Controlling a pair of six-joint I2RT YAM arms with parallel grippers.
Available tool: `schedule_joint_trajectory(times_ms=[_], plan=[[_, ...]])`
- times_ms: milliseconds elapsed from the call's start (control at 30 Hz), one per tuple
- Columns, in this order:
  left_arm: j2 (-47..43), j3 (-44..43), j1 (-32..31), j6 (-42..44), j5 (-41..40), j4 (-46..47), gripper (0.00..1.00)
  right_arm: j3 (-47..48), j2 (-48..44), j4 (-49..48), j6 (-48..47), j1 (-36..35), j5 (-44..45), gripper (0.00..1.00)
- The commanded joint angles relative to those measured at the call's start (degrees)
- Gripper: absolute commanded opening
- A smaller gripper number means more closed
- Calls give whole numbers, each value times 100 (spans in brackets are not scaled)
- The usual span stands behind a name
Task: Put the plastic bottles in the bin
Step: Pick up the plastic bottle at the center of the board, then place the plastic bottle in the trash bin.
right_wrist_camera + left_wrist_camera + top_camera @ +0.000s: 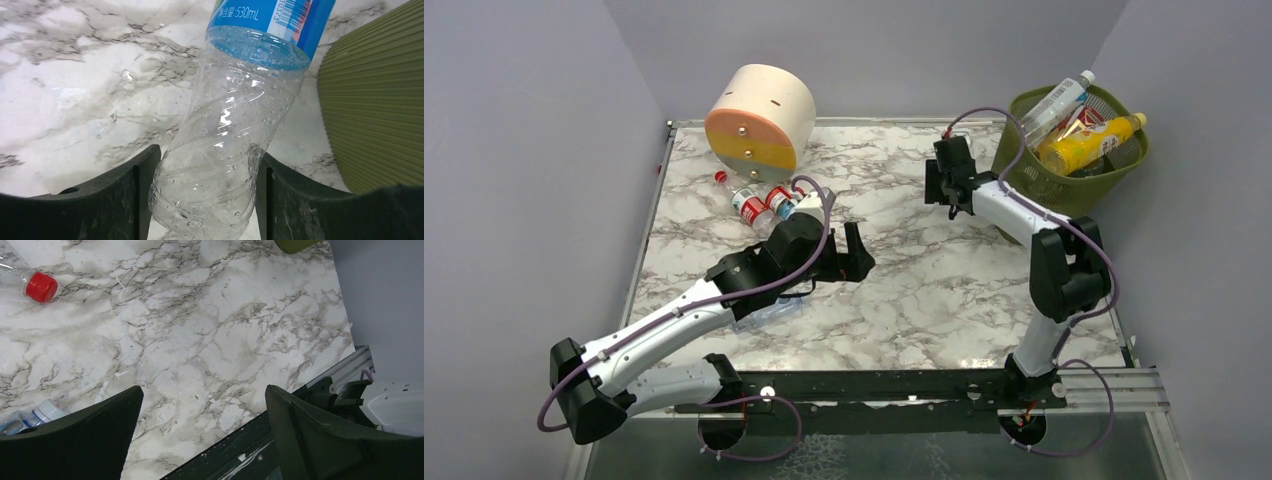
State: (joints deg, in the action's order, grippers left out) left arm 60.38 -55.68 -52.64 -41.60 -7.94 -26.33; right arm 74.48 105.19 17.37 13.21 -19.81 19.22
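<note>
In the top view you cannot see what the right pincer (951,178) holds, because its own body covers it. The right wrist view shows it: a clear plastic bottle with a blue label (235,125), cut off by the upper and lower edges of the frame. Both jaws press on its sides, so the right pincer is clenched on this bottle, just beside the ribbed wall of the olive-green plastic bin (375,110).

The left pincer (202,395) is released and wide, with only bare table between its jaws. A clear bottle with a red cap (41,287) lies well apart from it, half out of the frame. A clear bottle with a pale cap (47,410) is partly hidden behind the finger at the left of that view.

In the bin you see a clear bottle with a white cap (1054,105) and an orange-yellow bottle (1089,140). The white marble-pattern table (904,300) has grey veins, and plain grey walls (874,50) stand around it.
</note>
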Motion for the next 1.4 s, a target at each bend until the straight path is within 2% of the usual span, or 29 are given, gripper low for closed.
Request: schedule_joint_trajectory(times_ms=[0,167,400,567,867,1033,1367], plan=[[-309,140,-44,-25,-175,18,98,-141,-776,197,-166,-146,7,56],[-401,231,-44,-19,-156,24,98,275,-1492,410,-260,-219,-162,57],[-512,319,-45,-23,-148,93,98,1599,-2108,1075,-255,-216,-365,58],[-640,390,-48,-41,-164,101,98,2324,-2326,1443,-241,-188,-205,58],[-902,518,-53,-46,-173,138,98,3288,-2075,1792,-428,187,444,58],[-1013,539,-49,2,-156,114,98,3635,-1644,1872,-372,1122,-46,58],[-892,626,-53,20,-152,231,98,3901,-957,1937,-554,1585,-147,57]])
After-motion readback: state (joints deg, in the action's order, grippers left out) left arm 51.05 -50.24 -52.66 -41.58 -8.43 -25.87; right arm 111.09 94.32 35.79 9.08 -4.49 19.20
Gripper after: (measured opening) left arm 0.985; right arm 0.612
